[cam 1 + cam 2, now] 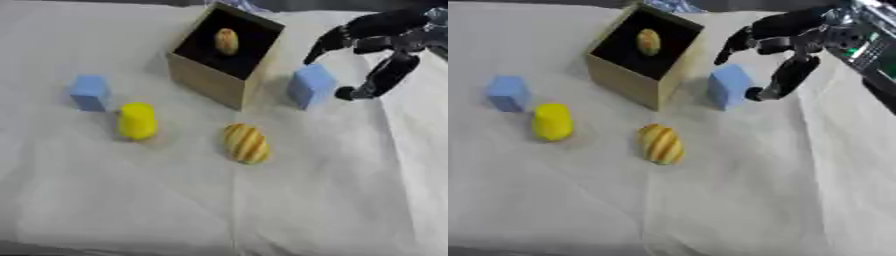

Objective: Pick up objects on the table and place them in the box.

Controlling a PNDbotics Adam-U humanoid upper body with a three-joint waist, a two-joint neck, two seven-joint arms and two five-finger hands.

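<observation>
The open-topped wooden box (223, 60) stands at twelve o'clock on the white-clothed desk (315, 200), with one tan oval object (227, 41) already inside. Four remain out: a blue block (310, 85) just beside the box at three o'clock, a striped yellow oval (246, 143) at six, and a yellow cylinder (137, 120) and a second blue block (89, 92) at eight. The right hand (378, 47) hovers spread open around the nearer block, holding nothing. Open cloth lies toward six o'clock.

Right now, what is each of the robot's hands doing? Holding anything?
Left hand: not in view.
Right hand: open, holding nothing; fingers spread above and beside the blue block next to the box.
</observation>
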